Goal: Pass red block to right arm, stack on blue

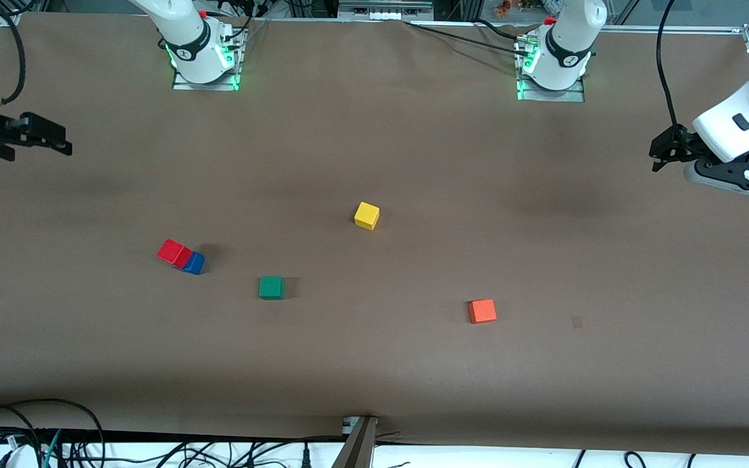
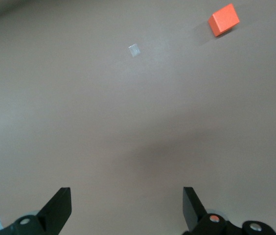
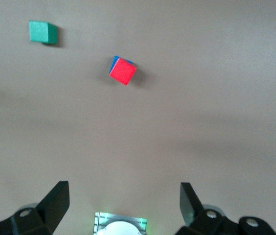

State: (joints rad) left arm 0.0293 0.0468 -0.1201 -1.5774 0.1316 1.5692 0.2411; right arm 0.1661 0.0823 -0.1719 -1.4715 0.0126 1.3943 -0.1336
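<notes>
On the brown table (image 1: 413, 364), the matte red block (image 1: 173, 252) sits atop the deep-blue cube (image 1: 194, 263). Left gripper (image 1: 664, 151) and right gripper (image 1: 49, 138) hover at the table's ends, jaws wide, empty.

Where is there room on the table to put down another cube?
Bare brown table lies between the small yellow cube, green cube and orange-red cube. It is crowded only where the red cube sits on the blue cube.
</notes>
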